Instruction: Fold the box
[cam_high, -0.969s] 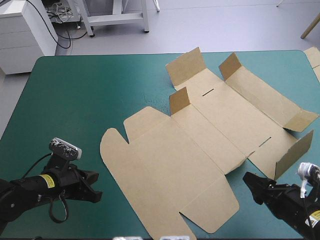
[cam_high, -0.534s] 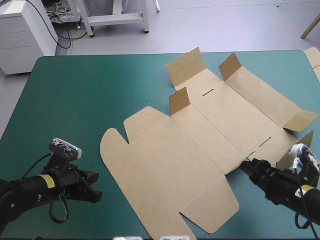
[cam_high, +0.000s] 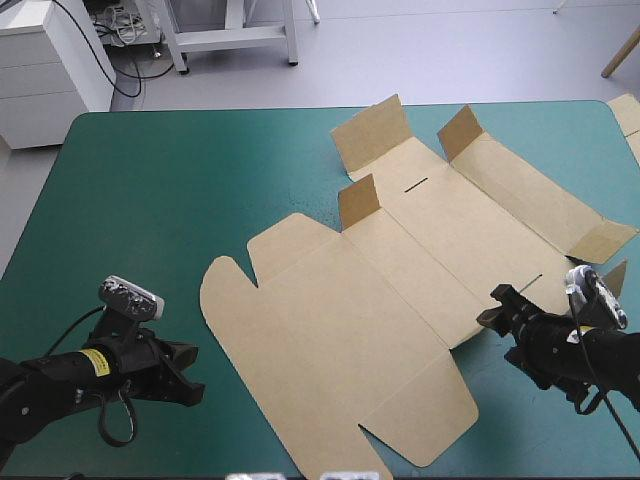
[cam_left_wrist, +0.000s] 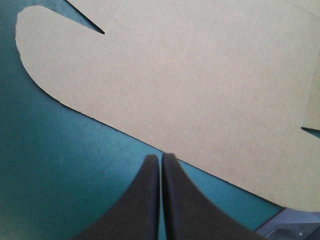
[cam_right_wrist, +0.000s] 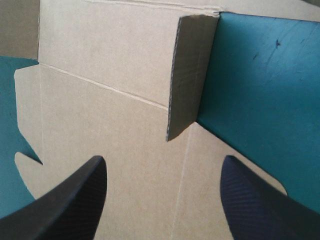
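Note:
The brown box (cam_high: 400, 270) lies as a flat cut sheet across the middle and right of the teal-green cover, with several small flaps standing up, one of them (cam_high: 360, 200) near its centre. My right gripper (cam_high: 492, 308) is open at the sheet's near right edge. In the right wrist view it (cam_right_wrist: 162, 160) hovers over the board with a raised flap (cam_right_wrist: 192, 75) just ahead. My left gripper (cam_high: 195, 372) is shut and hovers over the cover just left of the sheet's rounded lid corner (cam_left_wrist: 35, 30). Its tips (cam_left_wrist: 160, 157) stop short of the board's edge.
A bare stretch of teal-green cover (cam_high: 150, 200) takes up the left half of the table. A piece of more brown board (cam_high: 628, 118) shows at the table's far right edge. The table's front edge lies close behind both grippers.
My right gripper has moved from near the table's front edge forward to the box's near right edge. The left arm and the box have not moved.

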